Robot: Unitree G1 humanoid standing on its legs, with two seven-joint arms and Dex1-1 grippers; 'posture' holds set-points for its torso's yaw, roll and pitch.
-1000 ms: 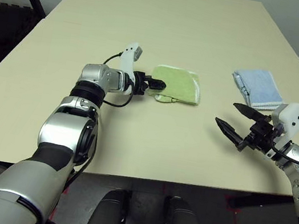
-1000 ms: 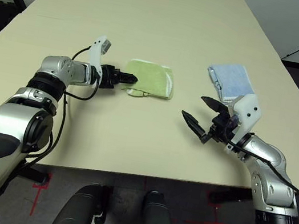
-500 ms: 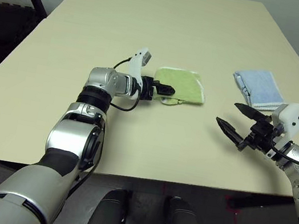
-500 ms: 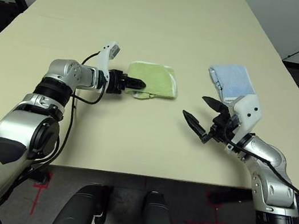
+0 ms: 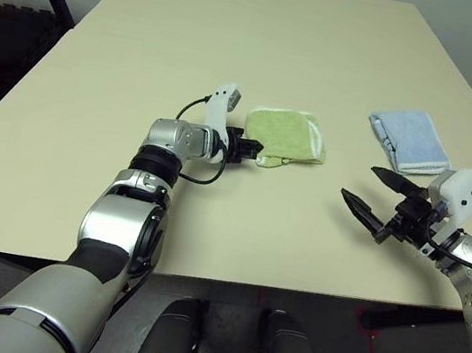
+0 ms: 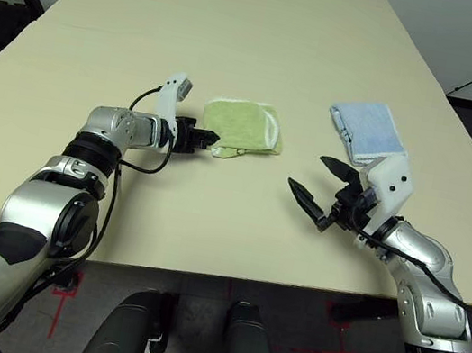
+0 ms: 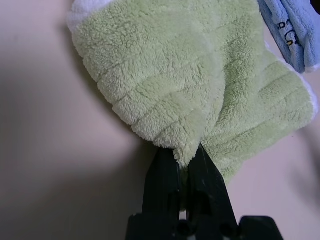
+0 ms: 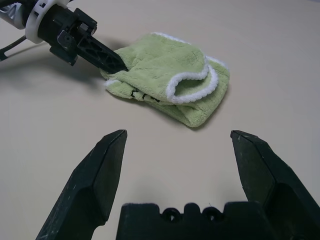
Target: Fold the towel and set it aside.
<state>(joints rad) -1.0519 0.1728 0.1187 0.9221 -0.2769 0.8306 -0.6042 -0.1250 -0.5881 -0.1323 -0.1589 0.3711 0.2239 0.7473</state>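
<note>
We see two arms over a beige table (image 5: 242, 40).
The left gripper (image 5: 254, 151) pinches the near-left corner of the folded green towel (image 5: 289, 134); the right gripper (image 5: 372, 191) hovers wide, near the blue cloth (image 5: 409, 139).

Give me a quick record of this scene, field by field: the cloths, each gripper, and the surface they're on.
Surface: beige table
Towel: light green terry cloth towel with white stitched edging, folded over itself, lying flat mid-table
Other cloth: smaller light blue folded cloth, to the right of the towel, apart from it
Left gripper: jaws shut on the towel's near-left corner
Right gripper: jaws wide open, holding nothing, clear of both cloths
Task stage: towel gripped, not yet set aside
</note>
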